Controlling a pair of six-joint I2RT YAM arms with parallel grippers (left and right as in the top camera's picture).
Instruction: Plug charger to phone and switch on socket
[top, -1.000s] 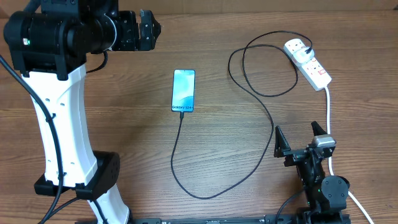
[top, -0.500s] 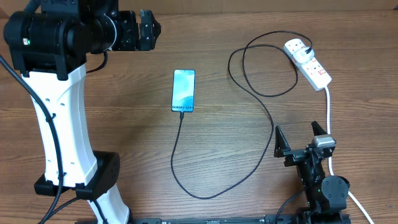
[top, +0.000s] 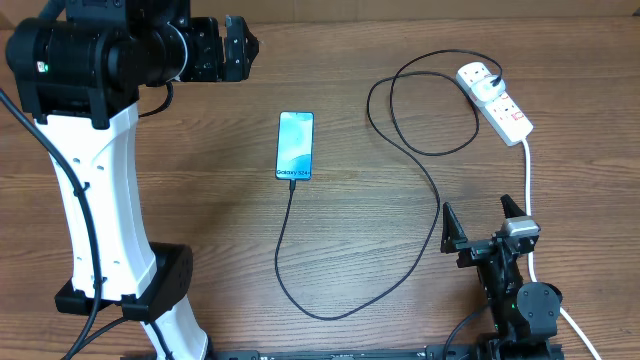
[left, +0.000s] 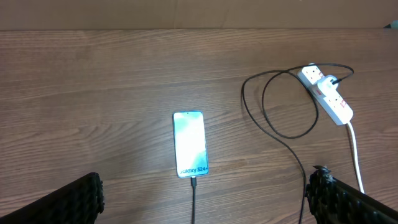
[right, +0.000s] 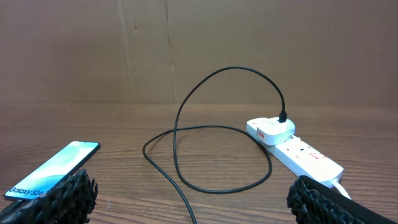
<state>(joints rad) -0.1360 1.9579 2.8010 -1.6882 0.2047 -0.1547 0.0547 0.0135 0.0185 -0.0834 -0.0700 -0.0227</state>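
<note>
— Overhead camera first. Where is the phone?
— It lies flat in the middle of the table. Its screen glows light blue.
— And the charger?
— Its small black end meets the bottom edge of the phone and looks pushed in. The thin black cable runs toward the near edge and bends round. Then it goes up past the right gripper and makes a big loop. Its white plug sits in the far end of the socket.
— Where is the socket?
— At the far right of the table, lying slanted. A thick white lead comes out of its near end and runs down beside the right arm.
— Is the switch on?
— I cannot tell. It is too small.
— What about the right gripper?
— Its fingers are spread wide with nothing between them. It sits at the near edge, well apart from the socket and the phone.
— And the left gripper?
— It is at the far left, well apart from the phone. The left wrist camera shows its fingers at the bottom corners, spread wide, holding nothing.
</note>
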